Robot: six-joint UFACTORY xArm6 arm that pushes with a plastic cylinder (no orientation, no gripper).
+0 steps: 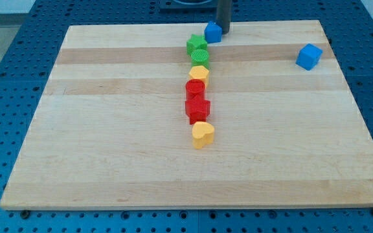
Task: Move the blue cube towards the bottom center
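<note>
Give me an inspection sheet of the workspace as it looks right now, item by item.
Surface: wooden board, lying flat on a blue perforated table.
Job's things: blue cube near the board's right edge, apart from the other blocks.
Clutter: second blue block at the top centre; below it a column of green star, green block, yellow block, red block, red star and yellow heart.
End effector: my tip sits at the top-centre blue block's right side, far from the blue cube.
Cables: nothing seen.
Surroundings: blue perforated table all round.
</note>
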